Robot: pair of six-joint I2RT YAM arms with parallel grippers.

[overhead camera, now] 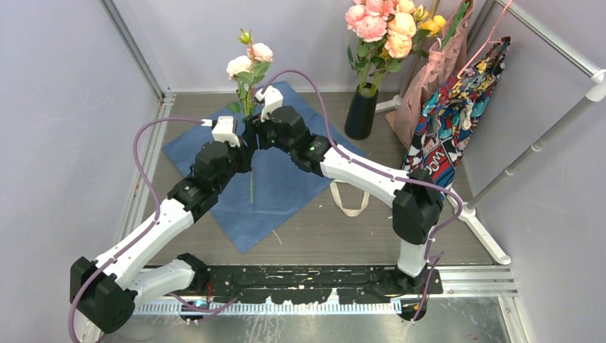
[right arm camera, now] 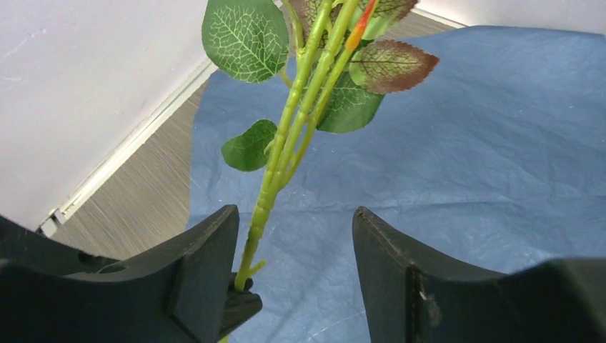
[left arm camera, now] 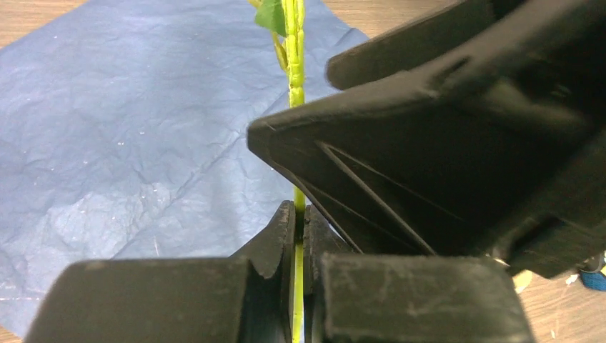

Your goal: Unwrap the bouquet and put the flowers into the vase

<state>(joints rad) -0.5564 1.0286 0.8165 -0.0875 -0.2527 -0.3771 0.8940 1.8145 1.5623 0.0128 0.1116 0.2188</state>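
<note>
Flowers (overhead camera: 251, 61): small bunch, pale pink and cream blooms on thin green stems with leaves; upright at centre of top view, lower stem ends hanging free.

Left claw (left arm camera: 299, 214): clamped hard on the green stems, fingers (left arm camera: 275, 239) pressed together with only the stems between; just left of the bunch in top view.

Right claw (right arm camera: 294, 214): jaws spread wide, gripping nothing; stems passing through the gap, close beside the finger (right arm camera: 211, 264) at lower left of the wrist view, contact not determinable; set just beside the other claw, on the bloom side.

Blue paper (overhead camera: 286, 186): unfolded, creased, flat on worktop (overhead camera: 321, 236), centre-left of top view, under the hanging stem ends.

Vase (overhead camera: 361, 114): matte black, upright, upper centre-right of top view, holding pink, peach and yellow blooms; well apart from the held bunch.

Cream ribbon (overhead camera: 350, 204): looped on worktop, at right edge of the paper.

Patterned bag (overhead camera: 457, 121): hanging at upper right, beside a pink one.
</note>
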